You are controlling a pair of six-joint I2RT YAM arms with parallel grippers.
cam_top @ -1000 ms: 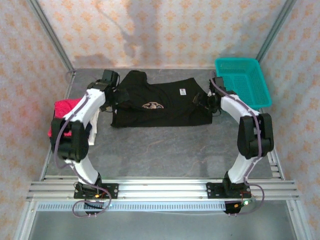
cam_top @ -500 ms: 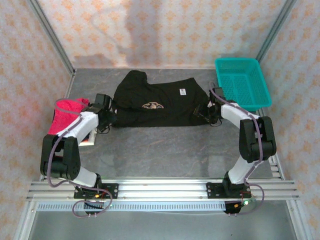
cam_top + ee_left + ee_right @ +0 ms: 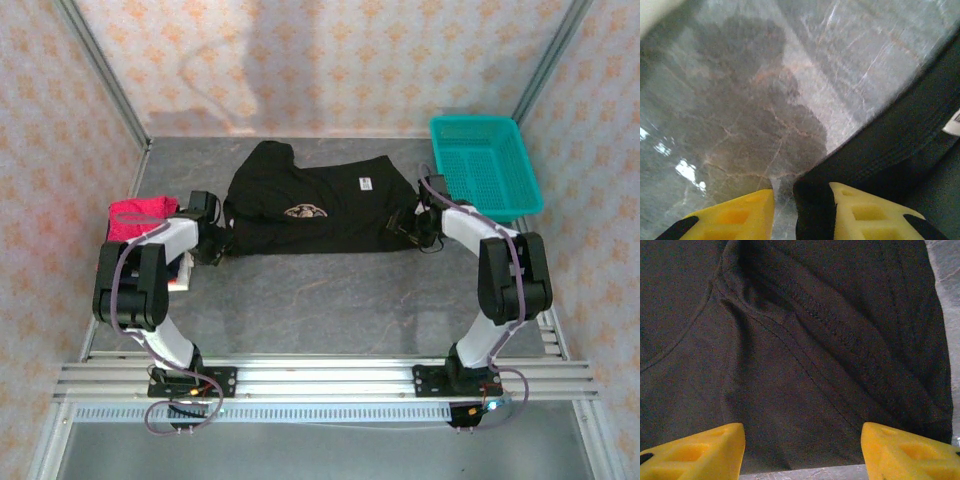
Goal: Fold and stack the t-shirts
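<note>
Top external view: black t-shirt (image 3: 320, 205) lies at 12 o'clock on the counter (image 3: 330, 290); left claw (image 3: 218, 243) narrowly apart astride its corner, right claw (image 3: 412, 228) wide apart above cloth; both should pinch fully before lifting

Your grey marbled table (image 3: 330, 290) carries a black t-shirt (image 3: 340, 225) spread across its far middle. You have a crimson-pink t-shirt (image 3: 135, 215) bunched at the left edge and a teal mesh basket (image 3: 472, 121) in the far right corner.
</note>
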